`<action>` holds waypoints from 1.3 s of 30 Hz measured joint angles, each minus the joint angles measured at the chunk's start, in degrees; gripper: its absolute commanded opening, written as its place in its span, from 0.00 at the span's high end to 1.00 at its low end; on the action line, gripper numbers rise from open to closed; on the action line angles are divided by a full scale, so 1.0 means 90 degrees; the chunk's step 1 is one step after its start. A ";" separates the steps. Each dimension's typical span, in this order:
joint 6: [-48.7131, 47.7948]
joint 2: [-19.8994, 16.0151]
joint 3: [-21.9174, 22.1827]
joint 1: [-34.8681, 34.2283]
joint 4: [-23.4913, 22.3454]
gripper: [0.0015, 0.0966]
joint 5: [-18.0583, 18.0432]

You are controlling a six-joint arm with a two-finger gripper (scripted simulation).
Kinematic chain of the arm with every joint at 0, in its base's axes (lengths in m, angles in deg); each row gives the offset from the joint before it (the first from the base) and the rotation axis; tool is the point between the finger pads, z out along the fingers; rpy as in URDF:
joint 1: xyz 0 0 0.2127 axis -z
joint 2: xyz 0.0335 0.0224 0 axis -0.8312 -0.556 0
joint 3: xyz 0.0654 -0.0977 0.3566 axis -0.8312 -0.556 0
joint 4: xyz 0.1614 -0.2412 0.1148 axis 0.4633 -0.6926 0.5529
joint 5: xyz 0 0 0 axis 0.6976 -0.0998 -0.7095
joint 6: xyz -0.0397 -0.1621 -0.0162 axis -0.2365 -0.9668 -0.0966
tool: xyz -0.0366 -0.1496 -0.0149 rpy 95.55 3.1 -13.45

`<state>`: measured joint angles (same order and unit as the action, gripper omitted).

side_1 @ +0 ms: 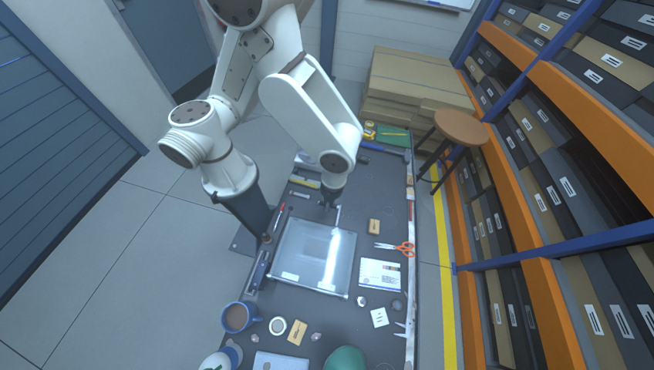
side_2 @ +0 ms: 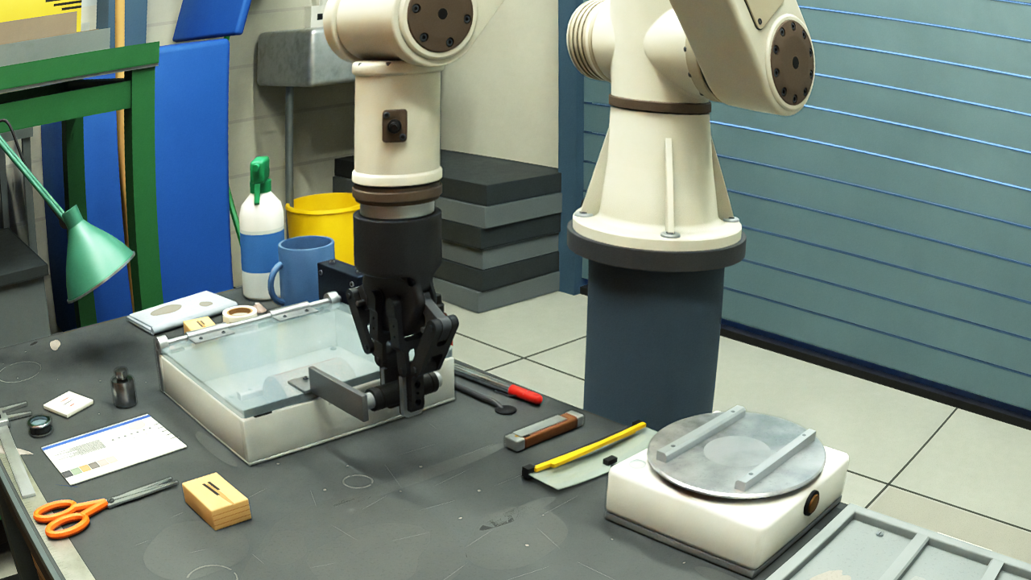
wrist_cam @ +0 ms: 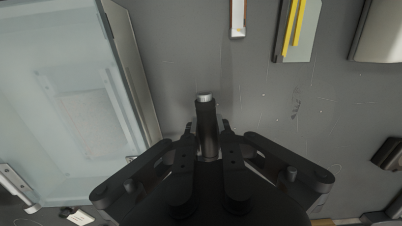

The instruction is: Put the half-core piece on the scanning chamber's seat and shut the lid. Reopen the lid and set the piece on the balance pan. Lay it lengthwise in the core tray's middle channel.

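Note:
The lid handle (wrist_cam: 206,126), a dark bar with a silver cap (side_2: 386,394), sticks out on a grey bracket from the front edge of the scanning chamber's clear lid (side_2: 267,346). The lid lies flat and shut on the white chamber (side_1: 314,254). Through it I see the pale speckled half-core piece (wrist_cam: 90,121) lying on the seat between two rails. The balance (side_2: 728,476) with its round metal pan (side_2: 735,451) stands further along the bench, and a corner of the core tray (side_2: 901,548) shows beyond it. My gripper (side_2: 407,389) (wrist_cam: 206,135) (side_1: 329,206) is closed around the lid handle.
A screwdriver with a red tip (side_2: 497,386) lies just behind the chamber's corner. A brown-and-grey block (side_2: 544,429) and a yellow ruler (side_2: 587,447) lie between chamber and balance. A wooden block (side_2: 216,500), scissors (side_2: 86,505) and a printed card (side_2: 112,447) lie on the near side.

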<state>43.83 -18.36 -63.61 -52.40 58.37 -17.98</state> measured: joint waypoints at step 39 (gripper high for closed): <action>-0.0015 0.0197 0.0028 0.0014 0.0001 0.93 0.0227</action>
<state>43.70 -16.59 -63.36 -52.27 58.38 -15.94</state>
